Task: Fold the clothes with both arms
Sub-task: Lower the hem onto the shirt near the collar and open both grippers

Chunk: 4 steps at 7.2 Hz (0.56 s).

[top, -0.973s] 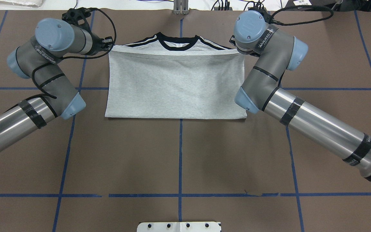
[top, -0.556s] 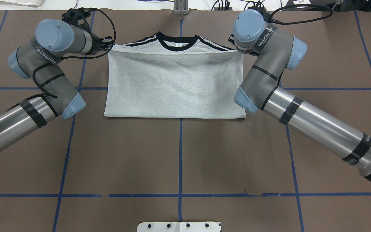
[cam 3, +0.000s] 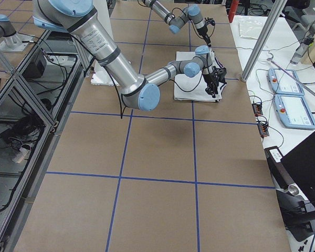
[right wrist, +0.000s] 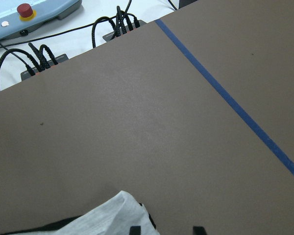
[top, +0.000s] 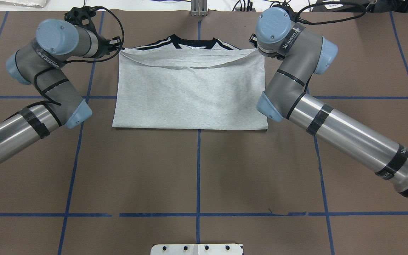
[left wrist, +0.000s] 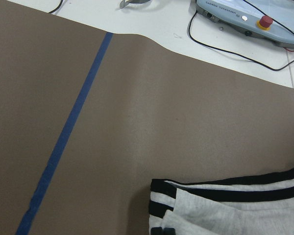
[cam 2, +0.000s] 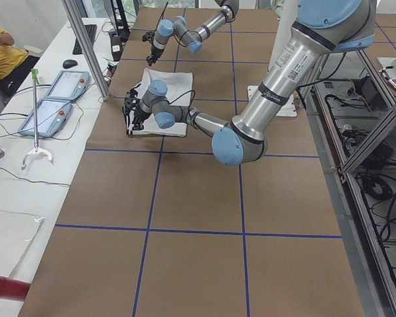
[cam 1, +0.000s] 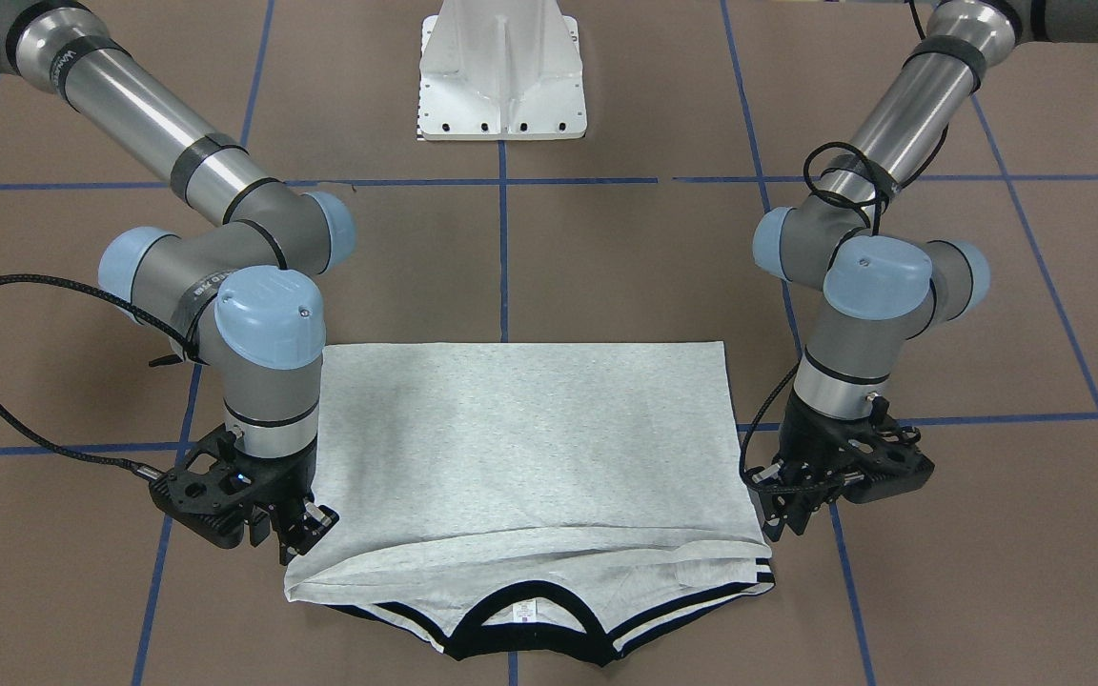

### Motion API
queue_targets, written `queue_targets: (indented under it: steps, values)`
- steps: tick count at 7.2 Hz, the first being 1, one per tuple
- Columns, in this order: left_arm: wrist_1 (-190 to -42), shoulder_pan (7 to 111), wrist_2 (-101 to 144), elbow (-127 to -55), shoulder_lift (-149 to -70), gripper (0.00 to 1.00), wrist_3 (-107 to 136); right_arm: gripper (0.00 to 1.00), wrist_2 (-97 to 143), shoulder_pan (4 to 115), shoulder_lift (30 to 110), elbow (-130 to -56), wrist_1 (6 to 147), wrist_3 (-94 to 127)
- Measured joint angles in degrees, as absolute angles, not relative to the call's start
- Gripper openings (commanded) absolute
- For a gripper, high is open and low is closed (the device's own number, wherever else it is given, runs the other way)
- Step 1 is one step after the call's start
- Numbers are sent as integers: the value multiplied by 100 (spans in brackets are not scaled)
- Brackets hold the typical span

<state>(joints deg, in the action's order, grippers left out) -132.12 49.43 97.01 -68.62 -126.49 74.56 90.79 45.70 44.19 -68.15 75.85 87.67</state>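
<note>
The grey T-shirt lies folded on the brown table, with its lower half drawn over towards the black collar. The hem sags in the middle between the two corners. My left gripper is opening at the hem's left corner. My right gripper is opening at the right corner. In the front view the T-shirt shows its collar and striped shoulders beyond the hem, with the left gripper and right gripper at its corners. The cartoon print is hidden.
The white pedestal base stands at the robot's side of the table. Blue tape lines cross the brown table. Beyond the far edge lie teach pendants and cables on a white bench.
Both grippers have carried the hem farther away from the robot, towards the collar. The hem now covers more of the shoulder stripes, and the near fold edge has slid slightly farther too.
</note>
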Motion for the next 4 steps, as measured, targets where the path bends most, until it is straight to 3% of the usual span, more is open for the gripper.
queue_targets:
  steps: [2,4]
  values:
    - [-13210,4980,9705,-6856,-12648,51,7453,54,9165,4537,4631,-7191,7591,8822]
    - [-13258,4996,9721,-6864,-12637,52,7461,57,9376,4288,5342,-8185,7596,9074]
